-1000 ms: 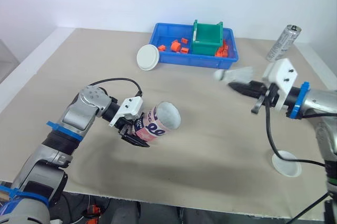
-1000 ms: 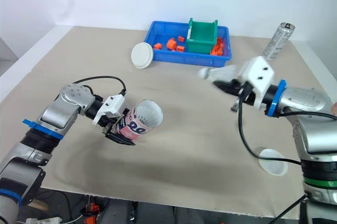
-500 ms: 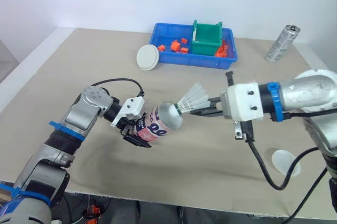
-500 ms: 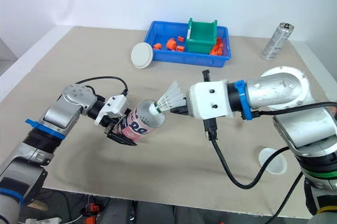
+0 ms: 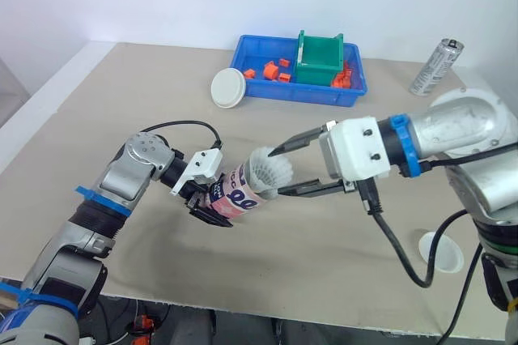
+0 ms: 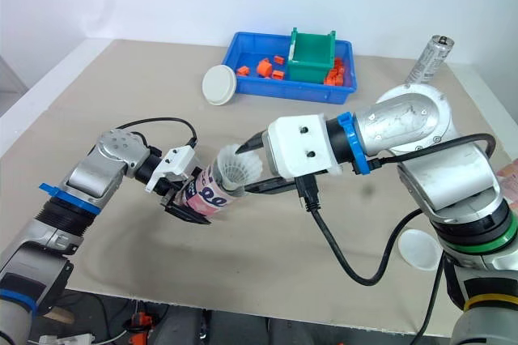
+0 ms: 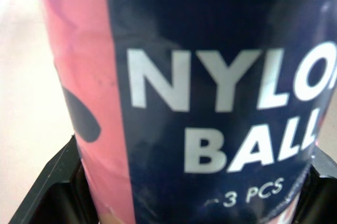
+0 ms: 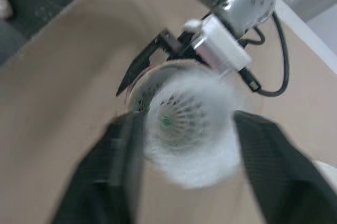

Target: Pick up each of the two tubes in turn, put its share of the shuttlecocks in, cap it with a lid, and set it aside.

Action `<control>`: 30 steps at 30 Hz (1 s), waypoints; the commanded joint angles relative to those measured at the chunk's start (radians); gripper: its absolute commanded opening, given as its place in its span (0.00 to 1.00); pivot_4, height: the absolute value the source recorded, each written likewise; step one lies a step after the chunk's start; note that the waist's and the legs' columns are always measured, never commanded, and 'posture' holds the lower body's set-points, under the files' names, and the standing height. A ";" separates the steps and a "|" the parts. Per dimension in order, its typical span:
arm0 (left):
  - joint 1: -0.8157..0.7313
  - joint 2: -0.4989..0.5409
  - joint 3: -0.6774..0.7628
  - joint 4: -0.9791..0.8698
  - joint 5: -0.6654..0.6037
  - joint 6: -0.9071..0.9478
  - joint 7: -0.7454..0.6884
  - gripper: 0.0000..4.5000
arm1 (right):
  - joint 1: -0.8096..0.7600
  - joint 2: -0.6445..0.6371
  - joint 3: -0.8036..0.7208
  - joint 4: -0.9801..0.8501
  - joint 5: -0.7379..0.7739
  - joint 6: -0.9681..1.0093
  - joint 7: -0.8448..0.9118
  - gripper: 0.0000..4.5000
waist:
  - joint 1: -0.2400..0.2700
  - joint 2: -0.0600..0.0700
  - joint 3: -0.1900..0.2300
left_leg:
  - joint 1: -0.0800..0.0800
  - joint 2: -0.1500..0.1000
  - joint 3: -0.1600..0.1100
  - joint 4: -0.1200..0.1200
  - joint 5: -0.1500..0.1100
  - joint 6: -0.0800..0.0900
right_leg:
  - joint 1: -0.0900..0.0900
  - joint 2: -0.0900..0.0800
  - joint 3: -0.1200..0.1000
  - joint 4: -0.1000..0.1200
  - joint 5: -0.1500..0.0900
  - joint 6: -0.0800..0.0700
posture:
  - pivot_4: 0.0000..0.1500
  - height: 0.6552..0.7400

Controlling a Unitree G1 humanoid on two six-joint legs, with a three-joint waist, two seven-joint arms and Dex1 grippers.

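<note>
The left gripper (image 5: 210,207) is clamping the tilted shuttlecock tube (image 5: 237,192) while the right gripper (image 5: 281,171) is gaping wide around the seated shuttlecock (image 5: 265,172), probably needing a straight, feather-clear retreat.

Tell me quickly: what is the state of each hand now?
Left hand: closed on the shuttlecock tube.
Right hand: open, straddling the shuttlecock sitting in the tube's mouth.

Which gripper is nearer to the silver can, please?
Right. The right gripper sits open at the tube mouth, mid-table; the left gripper clamps the tube, farther from the can.
</note>
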 commanded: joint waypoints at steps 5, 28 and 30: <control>-0.024 -0.005 0.030 -0.011 -0.015 -0.004 0.001 0.86 | 0.060 -0.051 -0.210 0.054 0.112 0.067 -0.025 0.68 | 0.001 0.000 0.000 | 0.000 0.000 -0.001 0.000 0.000 0.000 | 0.000 0.000 -0.001 0.000 0.001 0.001 | 1.00 0.85; -0.041 -0.032 0.023 0.024 -0.020 -0.016 0.001 0.86 | 0.087 -0.029 -0.096 0.014 0.112 0.127 -0.083 0.02 | -0.002 0.000 0.000 | 0.001 0.000 0.000 0.001 0.000 0.000 | 0.000 0.001 0.000 0.000 0.001 -0.001 | 1.00 0.85; -0.042 -0.032 0.021 0.026 -0.020 -0.019 0.001 0.86 | 0.038 -0.026 -0.021 0.027 0.057 0.114 -0.060 0.02 | -0.003 0.000 0.000 | 0.001 0.001 0.000 0.000 0.000 0.000 | -0.001 0.001 0.000 0.000 0.001 -0.001 | 1.00 0.85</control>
